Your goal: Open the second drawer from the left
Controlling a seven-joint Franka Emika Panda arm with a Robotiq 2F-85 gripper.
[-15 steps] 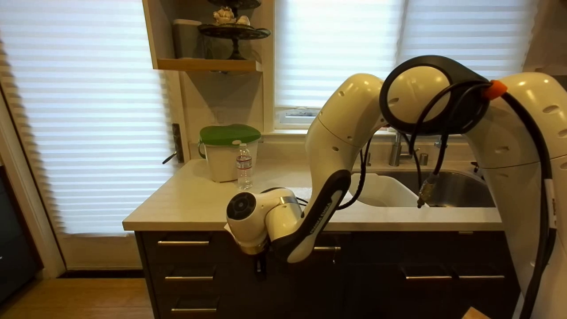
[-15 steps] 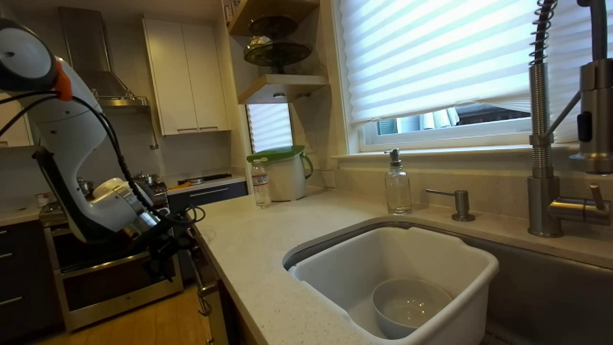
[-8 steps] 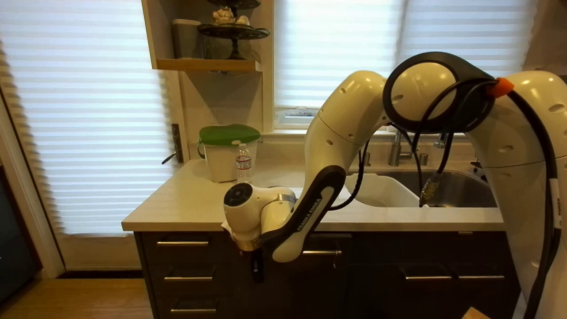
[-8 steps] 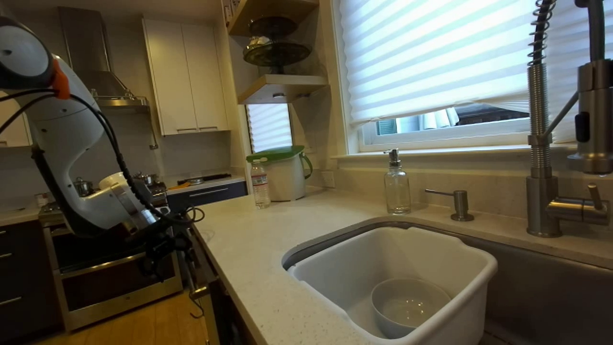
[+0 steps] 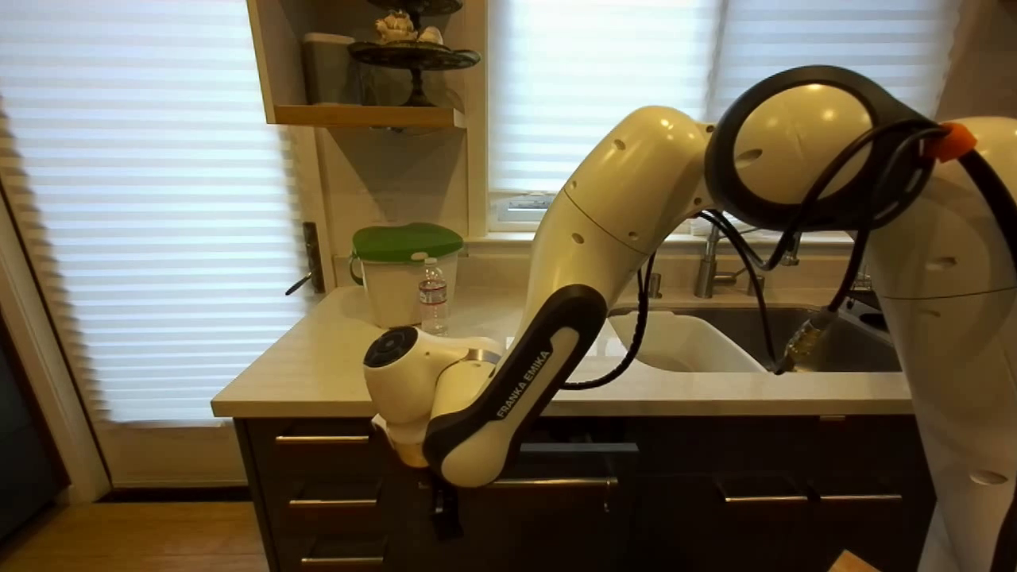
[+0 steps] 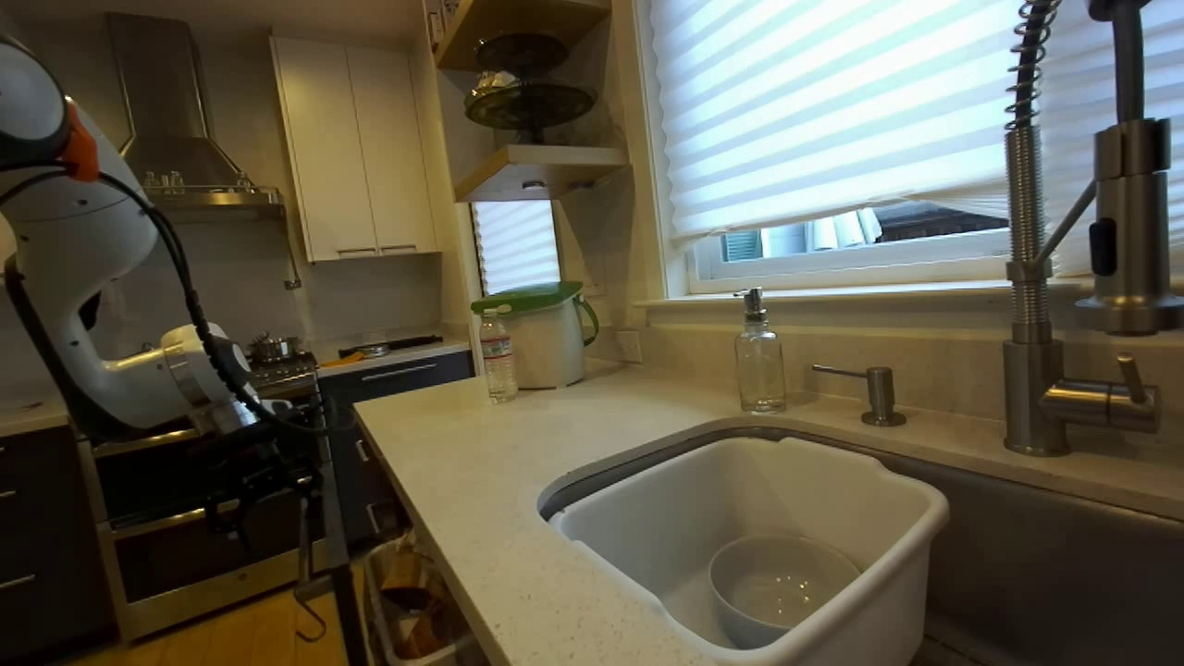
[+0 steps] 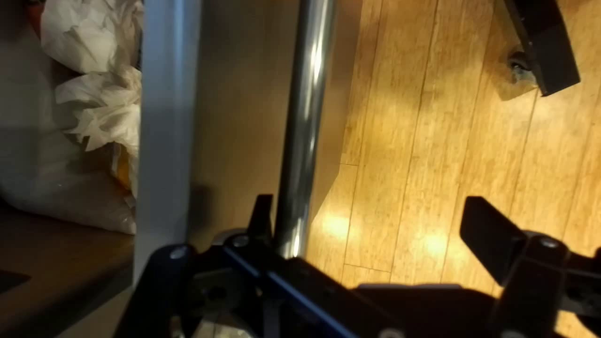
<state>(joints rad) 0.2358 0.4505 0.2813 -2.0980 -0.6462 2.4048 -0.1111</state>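
Observation:
The second drawer from the left point(image 5: 572, 528) stands partly open, its dark-brown front pulled out from the cabinet. Its long silver bar handle point(image 5: 556, 482) also shows in the wrist view point(image 7: 305, 131). A whitish bin point(image 6: 375, 592) with crumpled paper and other waste shows behind the front. My gripper point(image 7: 375, 225) is open in the wrist view. One finger is between the drawer front and the bar, close beside the bar; the other finger is well away over the floor. In both exterior views the dark gripper point(image 5: 445, 512) point(image 6: 268, 509) is at the handle's end, partly hidden by the arm.
A narrow stack of drawers point(image 5: 332, 502) is left of the open drawer. The countertop point(image 5: 318, 373) overhangs above, with a water bottle point(image 5: 434, 298) and a green-lidded bin point(image 5: 405, 278). A white tub point(image 6: 758, 499) sits in the sink. A dark leg point(image 7: 547, 51) stands on the wood floor.
The drawer front and its handle have come farther out from the cabinet, and the bin inside is now exposed. The gripper and forearm have moved outward with it.

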